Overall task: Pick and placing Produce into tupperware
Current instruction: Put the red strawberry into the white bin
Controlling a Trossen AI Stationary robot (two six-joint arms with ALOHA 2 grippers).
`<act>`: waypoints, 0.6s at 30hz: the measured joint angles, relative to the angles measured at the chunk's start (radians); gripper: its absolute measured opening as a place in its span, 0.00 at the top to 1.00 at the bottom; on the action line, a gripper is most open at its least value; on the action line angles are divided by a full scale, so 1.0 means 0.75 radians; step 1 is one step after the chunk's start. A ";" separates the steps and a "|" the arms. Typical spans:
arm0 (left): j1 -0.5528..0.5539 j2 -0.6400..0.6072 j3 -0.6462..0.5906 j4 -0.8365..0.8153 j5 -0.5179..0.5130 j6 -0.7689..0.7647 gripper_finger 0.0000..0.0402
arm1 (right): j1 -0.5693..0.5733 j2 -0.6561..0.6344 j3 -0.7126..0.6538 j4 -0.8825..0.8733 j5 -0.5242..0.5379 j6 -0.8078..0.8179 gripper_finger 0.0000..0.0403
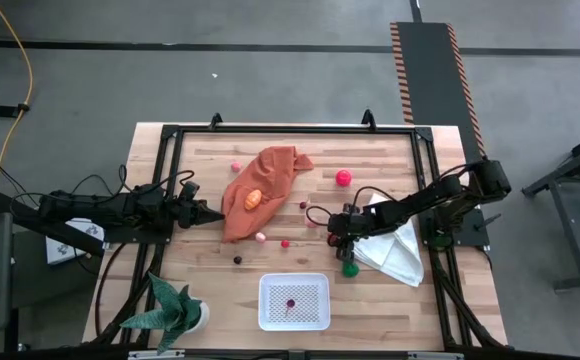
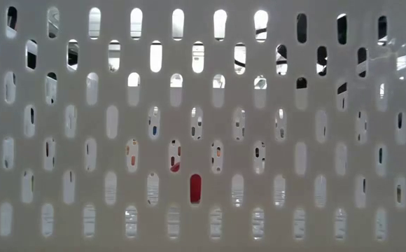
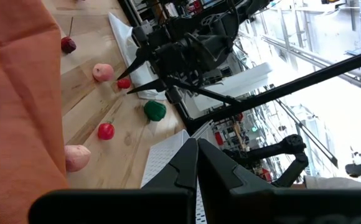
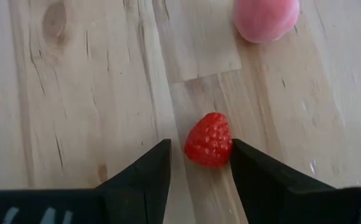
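- Red raspberry-like piece of produce (image 4: 209,139) lying on the bare wood at lower centre of the right wrist frame, squarely between the two dark fingers (image 4: 142,174) of the right gripper (image 4: 199,163).
- Berry's rounded end toward the gripper, narrower tip pointing away; long axis along the line of approach, across the jaw gap.
- Jaws partly apart, closing in on the berry: right-hand finger at or nearly at its flank, a thin sliver of wood showing on the other side; not yet clamped, by the look of it.
- Bumpy, beaded skin, matte red; likely small and light, prone to rolling or squirting out if pinched off-centre.
- Pink smooth piece (image 4: 266,17) at upper right of that frame, well clear of the fingers.
- In the high view, right gripper (image 1: 336,233) at centre right, beside the white folded cloth (image 1: 395,250); green piece (image 1: 350,267) just below it.
- White tupperware (image 1: 294,322) at lower centre, mesh-textured floor, one dark berry (image 1: 290,302) inside.
- Orange cloth (image 1: 260,190) crumpled at upper centre.
- Left gripper (image 1: 210,215) at centre left, fingers pressed together, empty, farther from the berry; right arm clearly the nearer.
- Planked wooden table (image 1: 200,290), visible grain and knots.
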 joint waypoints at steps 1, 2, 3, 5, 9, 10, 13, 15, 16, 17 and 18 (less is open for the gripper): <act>0.000 0.000 0.000 0.000 0.000 0.000 1.00 | -0.001 0.000 0.000 0.005 -0.001 0.000 0.62; 0.000 0.000 0.000 0.000 0.000 0.000 1.00 | -0.001 0.000 0.000 0.005 -0.001 0.000 0.62; 0.000 0.000 0.000 0.000 0.000 0.000 1.00 | -0.004 0.000 0.000 0.006 0.000 0.000 0.62; 0.000 0.000 0.000 0.000 0.000 0.000 1.00 | -0.006 0.000 -0.001 0.006 -0.003 0.000 0.62; 0.000 0.000 0.000 0.000 0.000 0.000 1.00 | -0.006 0.000 -0.001 0.006 -0.002 0.000 0.62; 0.000 -0.001 0.000 0.000 0.000 0.000 1.00 | -0.006 0.000 -0.001 0.006 -0.002 0.000 0.62; 0.000 0.000 0.000 0.000 0.000 0.000 1.00 | -0.010 0.000 -0.001 0.006 -0.001 0.000 0.63; 0.000 0.000 0.000 0.000 0.000 0.000 1.00 | -0.013 0.000 -0.001 0.006 0.002 0.000 0.65; 0.000 0.000 0.000 0.000 0.000 0.000 1.00 | -0.017 -0.001 -0.001 0.006 0.002 -0.001 0.66; 0.000 -0.001 0.000 0.000 0.000 0.000 1.00 | -0.019 -0.001 -0.001 0.005 0.002 -0.002 0.68; 0.000 0.000 0.000 0.000 0.000 0.000 1.00 | -0.021 -0.001 -0.002 0.005 0.002 -0.002 0.70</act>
